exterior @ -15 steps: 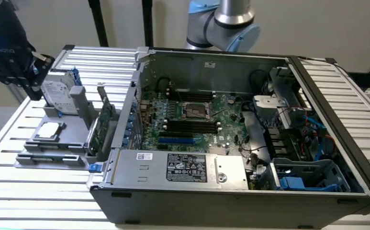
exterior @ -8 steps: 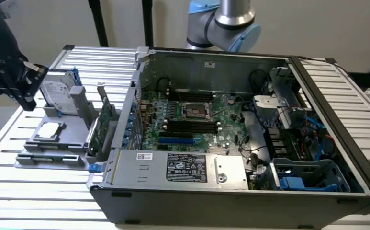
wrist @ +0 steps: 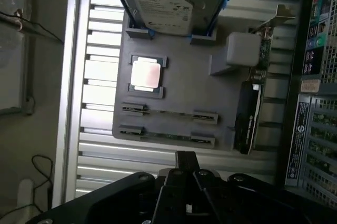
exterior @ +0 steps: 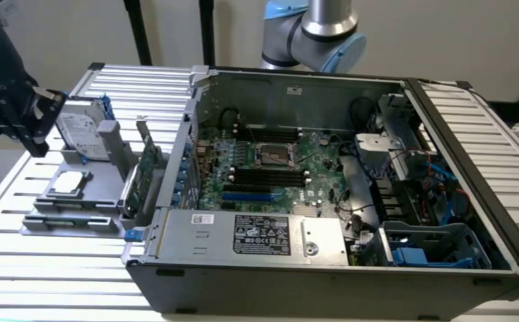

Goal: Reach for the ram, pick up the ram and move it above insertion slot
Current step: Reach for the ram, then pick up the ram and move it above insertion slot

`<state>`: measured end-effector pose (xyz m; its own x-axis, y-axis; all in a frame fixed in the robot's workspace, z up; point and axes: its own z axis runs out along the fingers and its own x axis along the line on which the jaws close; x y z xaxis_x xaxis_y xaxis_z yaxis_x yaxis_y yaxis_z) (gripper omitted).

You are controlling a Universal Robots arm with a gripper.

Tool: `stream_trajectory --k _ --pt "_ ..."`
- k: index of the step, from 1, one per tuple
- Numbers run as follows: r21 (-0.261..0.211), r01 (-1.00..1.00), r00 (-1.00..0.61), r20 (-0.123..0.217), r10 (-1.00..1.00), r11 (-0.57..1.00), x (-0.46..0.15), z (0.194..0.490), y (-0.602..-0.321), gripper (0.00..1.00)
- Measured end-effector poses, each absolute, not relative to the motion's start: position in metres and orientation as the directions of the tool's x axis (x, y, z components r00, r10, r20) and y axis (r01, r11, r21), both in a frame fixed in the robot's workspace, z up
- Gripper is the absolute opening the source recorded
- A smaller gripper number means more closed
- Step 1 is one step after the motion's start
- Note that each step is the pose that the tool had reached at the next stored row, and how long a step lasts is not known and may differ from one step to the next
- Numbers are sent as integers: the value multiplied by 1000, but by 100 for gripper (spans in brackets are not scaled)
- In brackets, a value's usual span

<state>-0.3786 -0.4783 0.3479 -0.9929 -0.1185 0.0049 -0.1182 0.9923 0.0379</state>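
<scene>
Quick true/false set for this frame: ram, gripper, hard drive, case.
1. The ram lies in the gray tray, outside the case. True.
2. The gripper is inside the case. False: it hangs outside, at the exterior view's left, by the tray.
3. The hard drive in its blue frame sits on the tray. True.
4. The case is closed. False: it is open, with the motherboard showing.

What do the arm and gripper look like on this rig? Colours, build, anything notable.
The arm is silver-grey tubing with light-blue joint caps and rounded, bulky joints. The gripper is matte black, built of angular linkage bars with small round pivot screws.
</scene>
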Motion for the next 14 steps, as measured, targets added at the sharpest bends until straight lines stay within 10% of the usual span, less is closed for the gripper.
stream_trajectory --k 14 --pt "38 -364 -931 5 -364 931 -379 348 -478 11"
